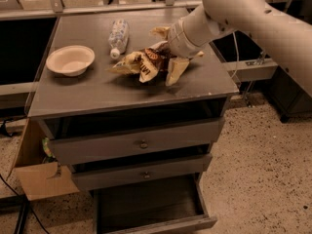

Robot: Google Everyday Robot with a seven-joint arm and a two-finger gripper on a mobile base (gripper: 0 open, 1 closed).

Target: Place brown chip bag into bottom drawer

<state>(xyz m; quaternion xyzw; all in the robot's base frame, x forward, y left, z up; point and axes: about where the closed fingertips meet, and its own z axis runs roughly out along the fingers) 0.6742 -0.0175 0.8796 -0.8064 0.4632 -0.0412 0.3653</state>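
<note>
The brown chip bag (140,62) lies crumpled on the grey cabinet top (97,94), right of centre. My gripper (168,52) has come in from the right, low over the bag's right end. Its cream fingers (175,69) stand apart, one behind the bag and one in front of it, so the bag's end sits between them. The bag still rests on the top. The bottom drawer (156,224) is pulled out below, its dark interior showing. The two knobbed drawers above it are slightly open.
A clear plastic bottle (118,35) lies on its side behind the bag. A cream bowl (70,60) stands at the left of the top. A cardboard box (41,177) sits on the floor left of the cabinet. Speckled floor lies to the right.
</note>
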